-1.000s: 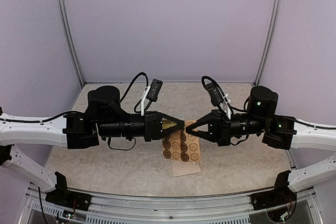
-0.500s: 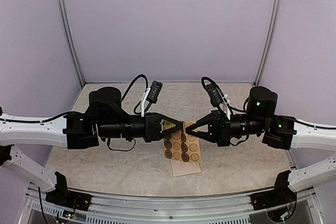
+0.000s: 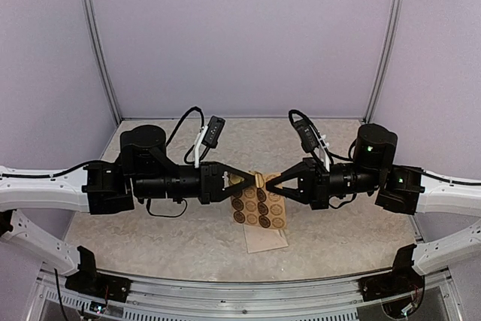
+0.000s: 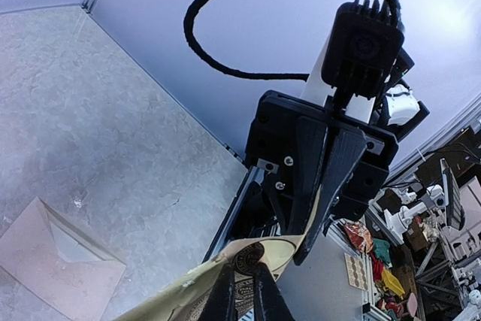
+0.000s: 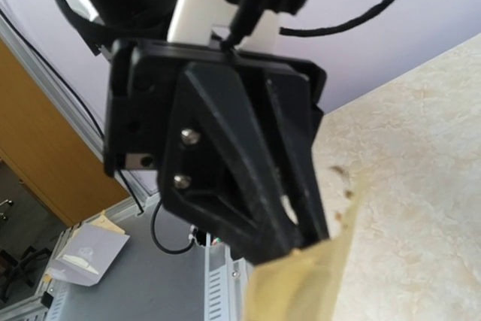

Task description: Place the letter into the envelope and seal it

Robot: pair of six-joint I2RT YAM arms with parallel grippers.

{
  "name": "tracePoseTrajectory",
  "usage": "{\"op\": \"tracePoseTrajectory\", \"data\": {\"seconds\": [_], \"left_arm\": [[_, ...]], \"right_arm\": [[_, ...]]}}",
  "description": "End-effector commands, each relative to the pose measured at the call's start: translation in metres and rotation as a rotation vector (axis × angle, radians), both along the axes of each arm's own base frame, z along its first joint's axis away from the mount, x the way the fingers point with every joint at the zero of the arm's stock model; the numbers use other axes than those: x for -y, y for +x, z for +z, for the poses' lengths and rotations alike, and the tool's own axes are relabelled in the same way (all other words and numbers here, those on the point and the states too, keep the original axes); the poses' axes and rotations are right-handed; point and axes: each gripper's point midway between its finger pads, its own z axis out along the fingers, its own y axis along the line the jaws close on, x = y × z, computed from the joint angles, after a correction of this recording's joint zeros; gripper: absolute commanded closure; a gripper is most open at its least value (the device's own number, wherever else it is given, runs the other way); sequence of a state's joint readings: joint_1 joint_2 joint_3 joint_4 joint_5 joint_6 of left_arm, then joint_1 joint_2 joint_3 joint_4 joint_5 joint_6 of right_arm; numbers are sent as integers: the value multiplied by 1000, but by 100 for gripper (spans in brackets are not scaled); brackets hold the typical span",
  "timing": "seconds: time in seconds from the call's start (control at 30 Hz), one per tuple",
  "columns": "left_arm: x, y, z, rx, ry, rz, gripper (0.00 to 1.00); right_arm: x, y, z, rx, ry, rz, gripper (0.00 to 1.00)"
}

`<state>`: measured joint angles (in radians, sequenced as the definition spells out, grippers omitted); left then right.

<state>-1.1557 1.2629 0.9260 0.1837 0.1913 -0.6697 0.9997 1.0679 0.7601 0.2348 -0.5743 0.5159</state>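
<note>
The tan sheet of round brown stickers (image 3: pixel 259 208) hangs between my two grippers above the table. My left gripper (image 3: pixel 254 180) is slightly open at the sheet's curled top edge; its fingers (image 4: pixel 225 295) show at the bottom of the left wrist view. My right gripper (image 3: pixel 270 183) faces it, shut on the same sheet's edge (image 4: pixel 301 242). The pale tan envelope (image 3: pixel 264 240) lies flat on the table under the sheet, and in the left wrist view (image 4: pixel 56 257) its triangular flap shows. No letter is in view.
The beige stone-pattern tabletop (image 3: pixel 150 231) has purple walls behind and at both sides. A metal rail (image 3: pixel 240 291) runs along the near edge. In the right wrist view the left gripper (image 5: pixel 240 163) fills the frame, with the tan sheet (image 5: pixel 308 283) below it.
My left arm has drawn back a little to the left, and a pale curl of the sheet's top edge now shows between the two grippers. The right arm has not moved.
</note>
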Motion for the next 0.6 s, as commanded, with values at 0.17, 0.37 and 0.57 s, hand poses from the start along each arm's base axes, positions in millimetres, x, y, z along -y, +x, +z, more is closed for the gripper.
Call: {"op": "tracePoseTrajectory", "data": {"seconds": [0.17, 0.37, 0.57], "left_arm": [[-10, -6, 15, 26, -51, -23, 78], [-6, -8, 17, 28, -68, -46, 71], [-6, -8, 18, 30, -75, -47, 84]], "right_arm": [[-2, -2, 10, 25, 24, 5, 100], [-2, -2, 9, 23, 22, 3, 100], [-2, 3, 5, 21, 9, -26, 100]]}}
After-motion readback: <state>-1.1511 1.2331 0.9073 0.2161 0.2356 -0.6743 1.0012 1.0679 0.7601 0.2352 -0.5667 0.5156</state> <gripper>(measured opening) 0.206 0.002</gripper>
